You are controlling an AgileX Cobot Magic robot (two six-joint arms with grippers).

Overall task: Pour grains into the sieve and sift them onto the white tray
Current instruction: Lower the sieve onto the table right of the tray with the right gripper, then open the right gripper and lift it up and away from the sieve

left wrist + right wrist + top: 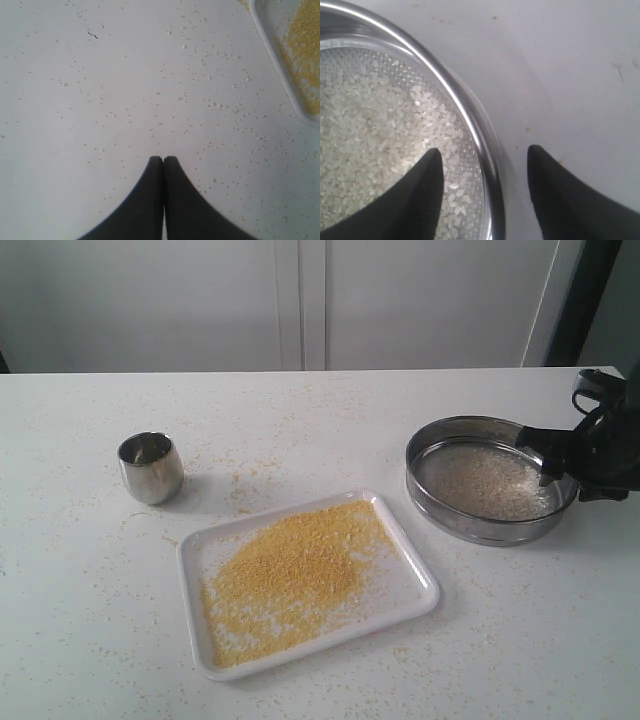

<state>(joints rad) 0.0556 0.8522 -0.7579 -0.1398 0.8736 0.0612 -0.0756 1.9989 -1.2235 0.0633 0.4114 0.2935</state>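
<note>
Sieve (478, 527) is set on the table (330, 420) right of the white tray (400, 570), pale grains (490, 482) inside; right end effector (484, 150), released astride its rim, should be lifted straight clear, unsnagged.

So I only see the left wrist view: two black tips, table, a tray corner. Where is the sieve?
Observer: The sieve stands on the table to the right of the white tray in the exterior view, not over it.
Visitor: Anything in it?
Observer: Whitish grains cover its mesh.
Visitor: Does the other hand hold it?
Observer: No, the right hand is open, one finger inside the rim, one outside.
</note>
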